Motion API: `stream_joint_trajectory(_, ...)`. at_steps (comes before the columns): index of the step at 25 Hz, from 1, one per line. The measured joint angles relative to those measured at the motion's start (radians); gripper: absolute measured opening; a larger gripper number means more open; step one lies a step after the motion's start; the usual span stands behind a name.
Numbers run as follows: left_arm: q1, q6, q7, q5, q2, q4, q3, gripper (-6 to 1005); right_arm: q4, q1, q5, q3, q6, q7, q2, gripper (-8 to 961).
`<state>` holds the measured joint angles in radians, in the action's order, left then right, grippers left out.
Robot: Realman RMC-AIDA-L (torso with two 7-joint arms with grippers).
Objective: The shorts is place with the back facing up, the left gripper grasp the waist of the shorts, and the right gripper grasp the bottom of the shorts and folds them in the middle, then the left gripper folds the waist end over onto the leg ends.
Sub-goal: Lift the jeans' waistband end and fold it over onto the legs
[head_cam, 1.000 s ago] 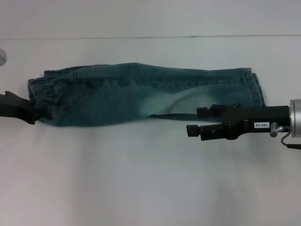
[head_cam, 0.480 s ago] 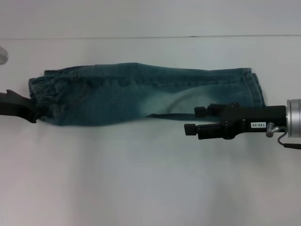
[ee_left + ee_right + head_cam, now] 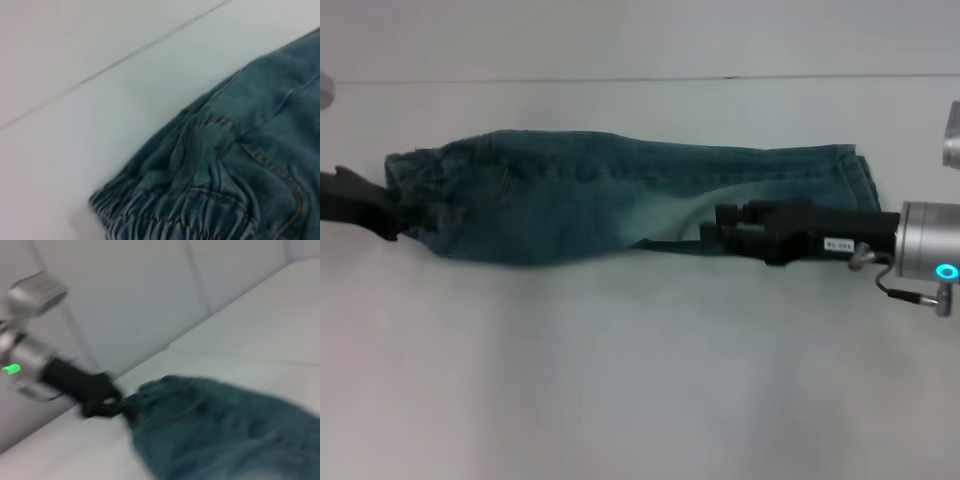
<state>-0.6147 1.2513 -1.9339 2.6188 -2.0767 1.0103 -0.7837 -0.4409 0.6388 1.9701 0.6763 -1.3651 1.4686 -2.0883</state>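
Right wrist and head views show left claw gripping waist.

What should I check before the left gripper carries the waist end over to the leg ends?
1. Shorts already folded lengthwise into a narrow strip on the table: ok.
2. Left gripper at the waist: ok, it meets the gathered band in the head view.
3. Left grip actually closed on fabric: ok, the head and right wrist views show it gripping the waist.
4. Right gripper out of the fold path: not ok, it lies over the leg half of the shorts.
5. Leg ends flat and aligned: ok, the hems are stacked at the strip's right end.
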Motion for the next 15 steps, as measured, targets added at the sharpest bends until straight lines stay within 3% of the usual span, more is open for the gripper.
stream_joint_trajectory(3, -0.026, 0.097, -0.026, 0.002, 0.006, 0.077, -0.002, 62, 0.080, 0.002, -0.132, -0.001, 0.124, -0.087, -0.003, 456)
stream_joint_trajectory(6, -0.080, 0.199, -0.056, 0.021, 0.010, 0.149, -0.006, 61, 0.186, 0.014, -0.324, -0.002, 0.266, -0.221, -0.008, 390)
stream_joint_trajectory(10, -0.186, 0.306, -0.108, 0.069, 0.019, 0.186, -0.040, 61, 0.291, 0.048, -0.513, -0.003, 0.346, -0.386, -0.014, 302)
stream_joint_trajectory(14, -0.270, 0.355, -0.148, 0.079, 0.014, 0.214, -0.055, 60, 0.398, 0.098, -0.687, -0.003, 0.399, -0.575, -0.020, 214)
stream_joint_trajectory(15, -0.289, 0.364, -0.157, 0.077, 0.011, 0.223, -0.055, 60, 0.422, 0.114, -0.723, -0.003, 0.413, -0.620, -0.022, 109)
